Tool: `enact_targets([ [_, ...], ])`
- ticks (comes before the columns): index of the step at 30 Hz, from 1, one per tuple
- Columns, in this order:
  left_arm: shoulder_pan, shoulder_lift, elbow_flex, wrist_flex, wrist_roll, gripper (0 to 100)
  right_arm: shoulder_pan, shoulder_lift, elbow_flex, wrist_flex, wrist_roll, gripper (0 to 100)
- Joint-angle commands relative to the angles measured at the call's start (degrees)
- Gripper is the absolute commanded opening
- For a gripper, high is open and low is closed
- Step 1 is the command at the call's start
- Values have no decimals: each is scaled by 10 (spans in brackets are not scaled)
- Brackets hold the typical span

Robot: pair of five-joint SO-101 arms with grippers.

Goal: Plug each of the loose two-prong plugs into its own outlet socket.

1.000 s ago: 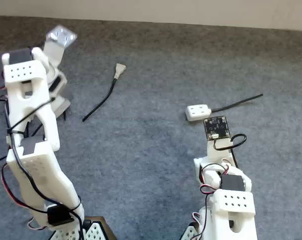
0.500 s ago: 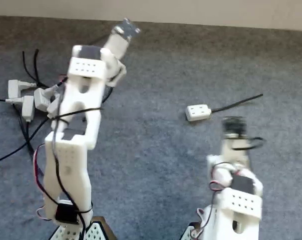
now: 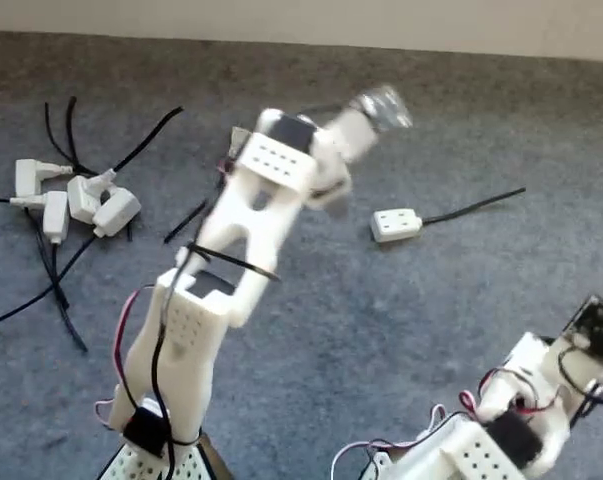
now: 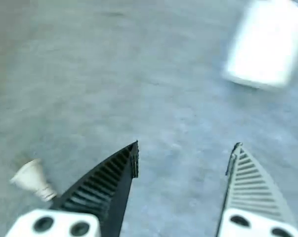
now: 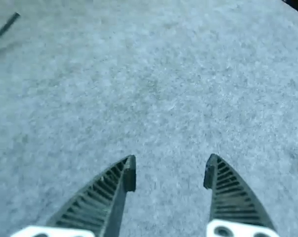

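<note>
The white plastic left arm (image 3: 266, 205) stretches diagonally from its base at the near edge up over the middle of the grey carpet (image 3: 311, 330). Its wrist is turned toward the far right, with the left gripper (image 3: 381, 105) out at the tip, above the carpet. In the left wrist view the left gripper (image 4: 186, 145) has its two ridged fingers well apart, one black (image 4: 109, 185) and one pale (image 4: 247, 180), with nothing between them.

The white rectangular outlet socket (image 3: 396, 223) lies on the carpet near that gripper, on the side toward the arm bases, not touching it. A thin black cord (image 3: 476, 207) trails from it to the right. In the left wrist view the socket (image 4: 265, 42) sits ahead of the pale finger and apart from it. A small white plug (image 4: 32, 177) lies on the carpet just beside the black finger.

A cluster of white outlet sockets with plugs (image 3: 71, 200) in them and tangled black leads rests at the far left, well apart from both arms.

The white right arm (image 3: 521, 435) is folded low at the near right corner. The right gripper (image 5: 171, 160) hangs over bare carpet with its fingers spread and holding nothing.
</note>
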Motion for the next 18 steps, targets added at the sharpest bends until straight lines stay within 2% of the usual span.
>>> enact_targets([
  [1, 49, -7, -20, 47, -41, 295, 25, -93, 68, 0, 18, 220],
  [10, 96, -2, -20, -52, -40, 295, 22, -59, 93, 0, 18, 220],
  [14, 117, 33, -23, -113, -30, 295, 22, -59, 90, 17, 18, 220],
  [18, 126, 65, -24, -138, -30, 295, 21, -59, 88, 38, 18, 220],
])
